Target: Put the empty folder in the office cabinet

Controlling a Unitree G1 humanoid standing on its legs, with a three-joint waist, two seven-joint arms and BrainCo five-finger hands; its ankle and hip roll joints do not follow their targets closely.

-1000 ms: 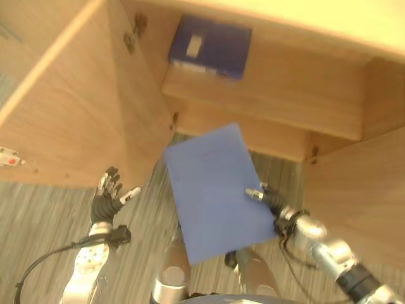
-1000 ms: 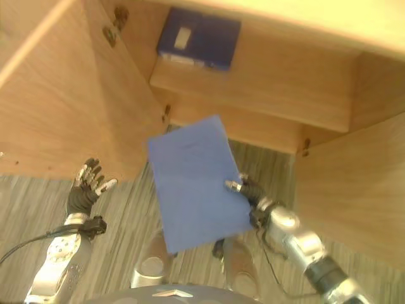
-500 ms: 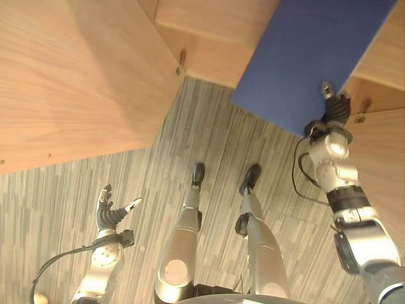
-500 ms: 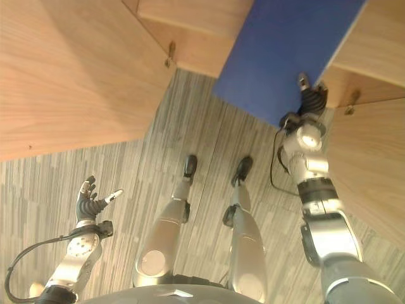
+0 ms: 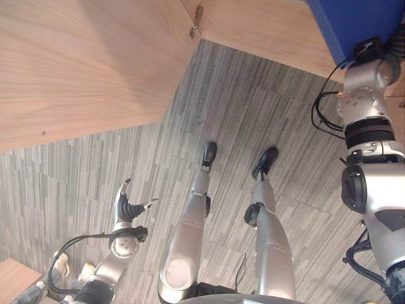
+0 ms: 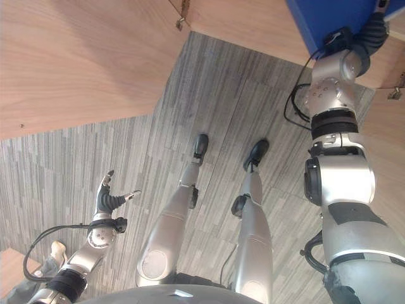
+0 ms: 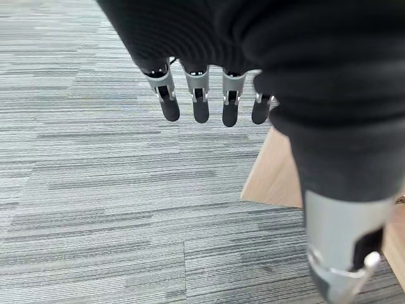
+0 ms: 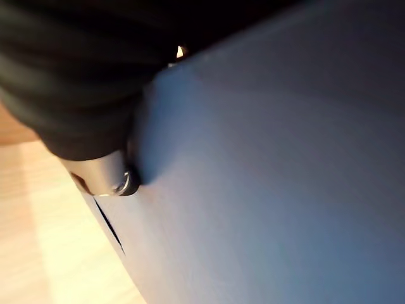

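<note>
The blue folder [image 5: 355, 19] is up at the cabinet's opening, with just its lower corner showing. My right hand [image 6: 370, 33] is raised to it and shut on it. In the right wrist view the thumb [image 8: 104, 177] presses on the folder's flat blue face [image 8: 272, 177]. The wooden cabinet [image 5: 266, 25] runs across the top, its open door [image 5: 82, 63] swung out to the left. My left hand [image 5: 128, 209] hangs low over the floor, open and holding nothing, its fingers [image 7: 199, 104] straight.
Grey striped carpet [image 5: 253, 114] lies under the cabinet. A door hinge [image 5: 197, 12] sits at the cabinet's lower corner. A wooden corner [image 5: 12, 278] and a light shoe [image 5: 60, 266] show at the lower left.
The camera has tipped down toward the floor. My right arm has stretched out and carried the folder farther toward the cabinet. The left hand stays low and open.
</note>
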